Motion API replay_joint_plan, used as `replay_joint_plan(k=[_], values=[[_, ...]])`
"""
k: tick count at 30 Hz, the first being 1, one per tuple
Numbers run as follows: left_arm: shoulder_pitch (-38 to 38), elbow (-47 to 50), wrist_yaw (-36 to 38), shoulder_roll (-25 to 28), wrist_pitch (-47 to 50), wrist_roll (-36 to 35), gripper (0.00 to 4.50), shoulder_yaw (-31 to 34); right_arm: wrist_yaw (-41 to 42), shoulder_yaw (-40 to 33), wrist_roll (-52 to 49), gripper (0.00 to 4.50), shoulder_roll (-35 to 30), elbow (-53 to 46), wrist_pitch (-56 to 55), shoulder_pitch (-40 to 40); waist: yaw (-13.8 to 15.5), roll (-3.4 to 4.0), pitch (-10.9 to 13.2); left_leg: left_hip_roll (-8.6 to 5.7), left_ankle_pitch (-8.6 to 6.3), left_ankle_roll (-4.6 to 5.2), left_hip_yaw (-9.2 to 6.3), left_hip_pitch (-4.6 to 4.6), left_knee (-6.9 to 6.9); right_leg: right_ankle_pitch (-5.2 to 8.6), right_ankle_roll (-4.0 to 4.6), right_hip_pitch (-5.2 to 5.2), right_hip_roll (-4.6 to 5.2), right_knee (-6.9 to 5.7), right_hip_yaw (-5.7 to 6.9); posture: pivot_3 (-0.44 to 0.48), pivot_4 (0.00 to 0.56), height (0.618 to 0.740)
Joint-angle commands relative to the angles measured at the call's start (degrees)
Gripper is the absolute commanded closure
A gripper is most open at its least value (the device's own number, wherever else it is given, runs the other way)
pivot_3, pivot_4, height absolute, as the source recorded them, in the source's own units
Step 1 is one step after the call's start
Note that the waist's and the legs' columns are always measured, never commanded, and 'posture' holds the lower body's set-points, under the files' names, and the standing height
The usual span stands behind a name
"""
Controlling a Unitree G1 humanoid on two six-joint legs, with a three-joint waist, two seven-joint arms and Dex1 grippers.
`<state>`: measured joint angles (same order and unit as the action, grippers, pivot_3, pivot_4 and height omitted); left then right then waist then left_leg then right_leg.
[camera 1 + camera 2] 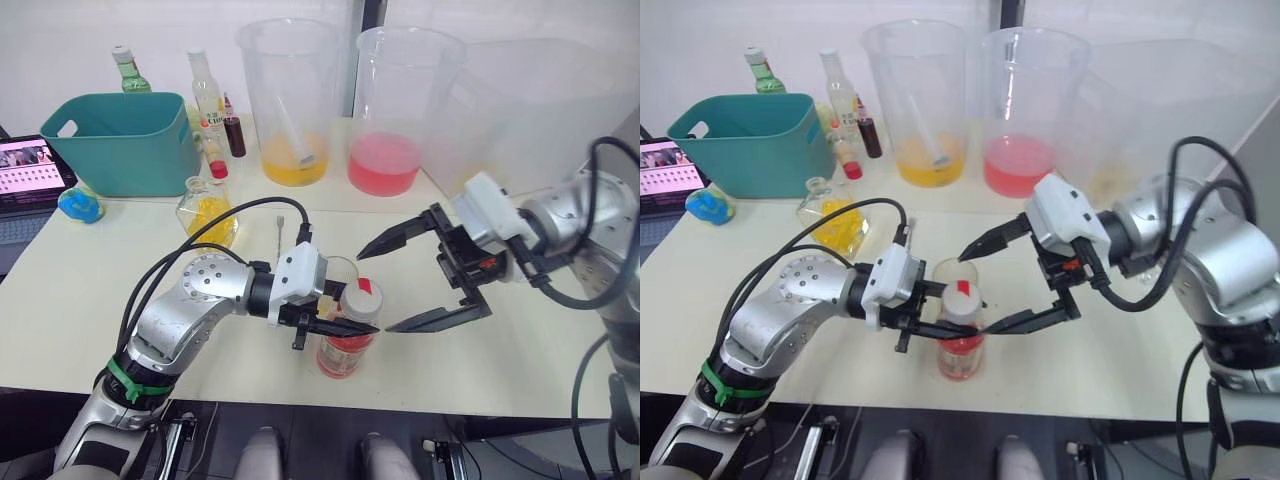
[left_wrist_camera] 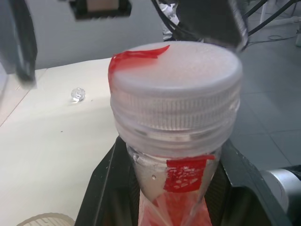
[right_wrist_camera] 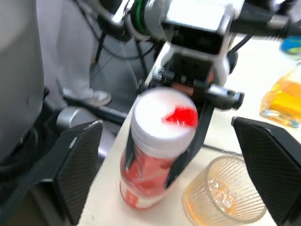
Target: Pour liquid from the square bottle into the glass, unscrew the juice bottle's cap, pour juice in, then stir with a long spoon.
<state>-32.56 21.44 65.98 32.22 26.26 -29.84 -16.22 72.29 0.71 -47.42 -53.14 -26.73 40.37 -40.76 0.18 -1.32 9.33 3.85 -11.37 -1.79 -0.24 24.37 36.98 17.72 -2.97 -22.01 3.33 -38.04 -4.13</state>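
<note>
Juice is the matter at this moment. The left gripper (image 1: 335, 330) is closed around the neck of the juice bottle (image 1: 345, 350), just under the juice bottle's cap (image 1: 360, 298), and the bottle stands upright on the worktop (image 1: 90, 300) near its front edge. I judge that this hold is there to keep the bottle from turning while the cap is twisted. The right gripper (image 1: 410, 280) is spread wide, one finger on each side of the cap and not touching it, so it seems ready to close on the cap for unscrewing. The cap sits on the bottle, with threads visible below it in the left wrist view.

The glass (image 3: 225, 195) stands just behind the bottle, very near to it, and it has some yellowish liquid at the bottom, so the first pour looks done. The square bottle (image 1: 207, 212) stands further back on the left side, without stopper on its mouth. A thin metal rod behind the glass is probably the long spoon (image 1: 279, 232); I cannot see it fully.
</note>
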Motion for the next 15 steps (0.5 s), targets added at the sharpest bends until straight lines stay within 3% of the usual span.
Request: replay_joint_plan(k=[1,7,15], values=[[-1.8,-3.4,1.6,-0.8,0.2,1.4,3.23,-1.9,-13.7,-7.9,-7.4,0.02,1.1,-8.6,6.7,6.2,0.3,-0.01,0.0,-0.01,0.00,0.00,-0.01,0.01,0.01,0.00,0.00,0.01,0.00,0.01,0.00,0.000,0.150,0.728],[-4.3,-7.3,4.2,-2.8,-1.8,2.4,3.23,-3.0,-31.4,-11.8,-11.1,0.02,5.2,-18.1,9.4,15.9,0.5,-0.01,0.0,-0.04,0.00,0.00,0.02,0.01,0.02,0.00,-0.01,-0.01,0.02,0.02,-0.03,0.000,0.150,0.728],[-4.7,-9.1,5.9,-3.6,-3.1,2.8,3.23,-3.1,-41.4,-12.4,-13.2,0.02,6.8,-22.6,9.1,21.4,0.5,0.00,0.0,-0.07,0.00,0.00,0.01,0.05,0.04,0.00,-0.03,0.00,0.04,0.05,-0.03,0.000,0.150,0.728]])
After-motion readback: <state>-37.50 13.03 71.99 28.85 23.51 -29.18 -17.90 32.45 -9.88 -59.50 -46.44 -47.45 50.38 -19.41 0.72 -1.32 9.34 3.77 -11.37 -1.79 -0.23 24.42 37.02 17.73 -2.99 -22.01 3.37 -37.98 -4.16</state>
